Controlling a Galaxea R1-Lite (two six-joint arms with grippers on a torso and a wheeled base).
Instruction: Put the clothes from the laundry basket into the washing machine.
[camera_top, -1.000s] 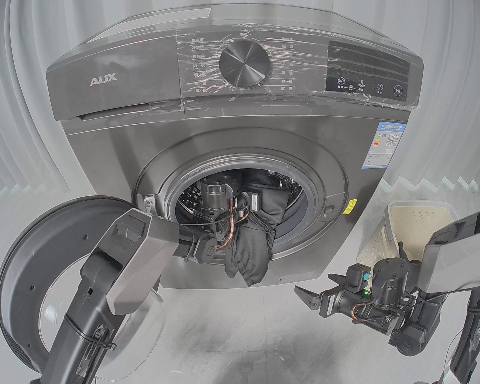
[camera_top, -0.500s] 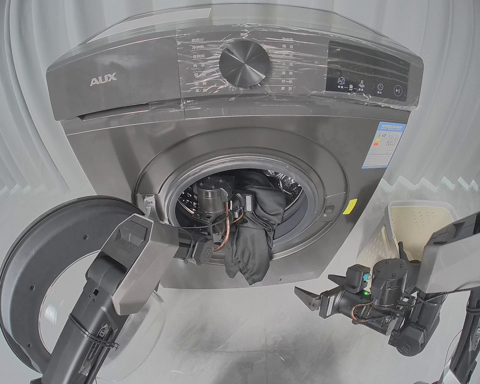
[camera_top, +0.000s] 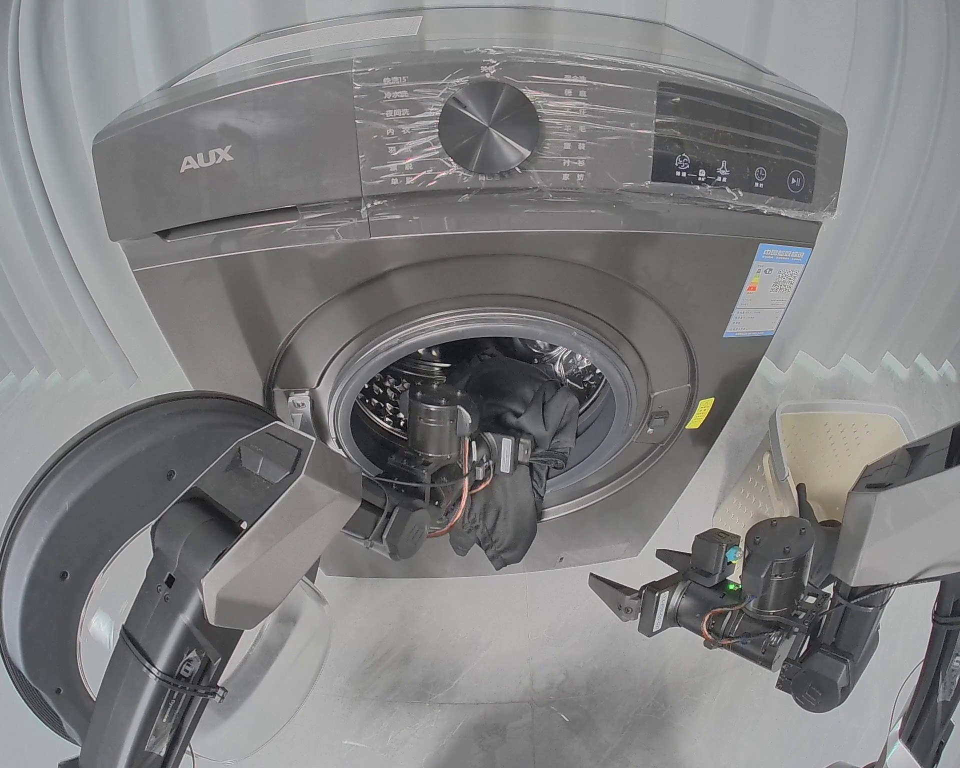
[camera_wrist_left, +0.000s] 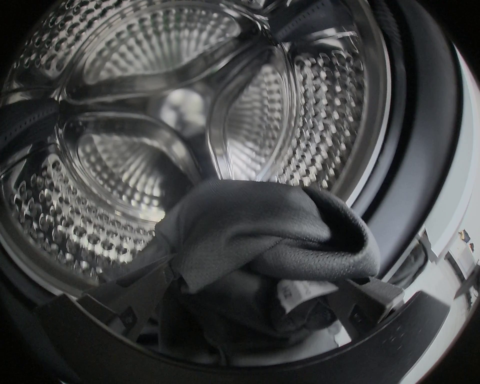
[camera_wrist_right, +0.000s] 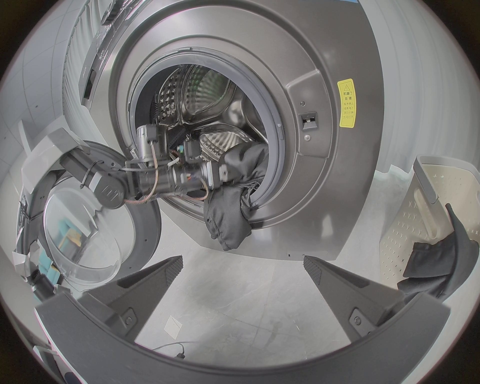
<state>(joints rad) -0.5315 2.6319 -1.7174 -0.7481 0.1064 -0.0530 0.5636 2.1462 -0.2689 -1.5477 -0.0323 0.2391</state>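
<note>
The washing machine (camera_top: 480, 260) stands with its door (camera_top: 80, 520) swung open to the left. A dark garment (camera_top: 505, 510) is bunched in the drum mouth, and its lower part hangs out over the rim. My left gripper (camera_top: 520, 442) sits at the opening against the garment. In the left wrist view its fingers (camera_wrist_left: 145, 295) stand wide apart, open, with the dark garment (camera_wrist_left: 270, 235) lying between them in front of the steel drum (camera_wrist_left: 125, 165). My right gripper (camera_top: 635, 575) hangs open and empty low at the right, next to the laundry basket (camera_top: 840, 450).
The cream laundry basket (camera_wrist_right: 440, 195) stands on the floor to the right of the machine, with dark clothing (camera_wrist_right: 440, 260) draped over its near edge. The open door (camera_wrist_right: 90, 235) takes up the floor space at the left. Bare grey floor (camera_top: 480, 650) lies before the machine.
My left gripper pushed slightly deeper, then dropped lower and drew back toward the rim. The garment's upper part is now bunched a little lower inside the opening. The right arm has not moved.
</note>
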